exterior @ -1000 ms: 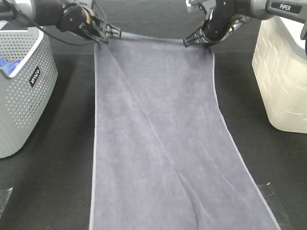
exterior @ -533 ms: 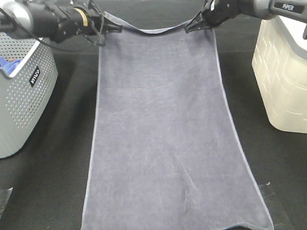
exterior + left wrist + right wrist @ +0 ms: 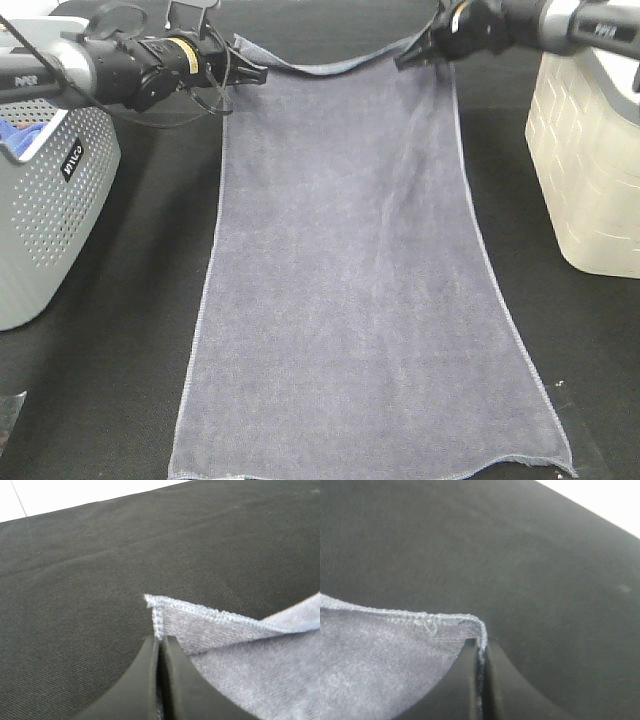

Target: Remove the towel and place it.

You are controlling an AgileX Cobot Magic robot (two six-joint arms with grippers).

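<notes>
While pinched (both corners), towel (image 3: 350, 270) grey-lavender, hemmed.

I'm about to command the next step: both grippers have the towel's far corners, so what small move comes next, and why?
Probably lower both corners together to the table, then release. The left gripper and right gripper are each shut on a far corner of the towel, whose far hem sags between them, while most of the cloth already lies flat on the black table with its near hem in view.
</notes>
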